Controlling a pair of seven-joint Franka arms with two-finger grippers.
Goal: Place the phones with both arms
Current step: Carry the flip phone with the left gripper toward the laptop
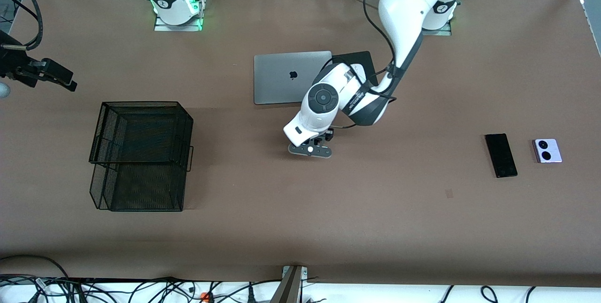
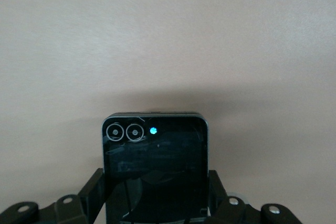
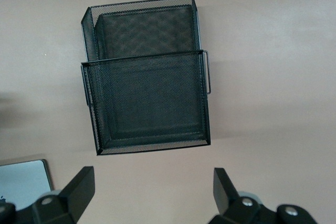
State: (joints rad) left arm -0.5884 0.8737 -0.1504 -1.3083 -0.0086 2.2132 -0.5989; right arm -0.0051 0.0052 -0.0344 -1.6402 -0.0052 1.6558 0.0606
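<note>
Starting at the right arm's end of the table, the right gripper hangs over bare table close to the black mesh basket. Its fingers are spread wide with nothing between them, and the arm appears to be waiting. The right wrist view looks down into the basket's two tiers, and no phone can be seen in them.

Next along is the grey laptop, lid shut. The left arm's bulky wrist hangs just above the laptop's corner, so a careless swing there could clip or drag it.

The left gripper is low over bare table and is closed on the black flip phone. Its fingers pinch the two side edges and much of the glossy body juts out past them. That is the main hazard: smooth edges and a narrow pinch could let the phone pivot or slide out during a fast move or a sudden stop. If the phone is meant for the basket, the two arms would meet there. A handover or a shared approach risks the grippers colliding, or a release before the other side has a firm hold.

Toward the left arm's end, the long slim black phone and the lavender-white phone lie flat on the table, just beside each other but apart. With so small a gap, fingers coming down on one could nudge the other.
</note>
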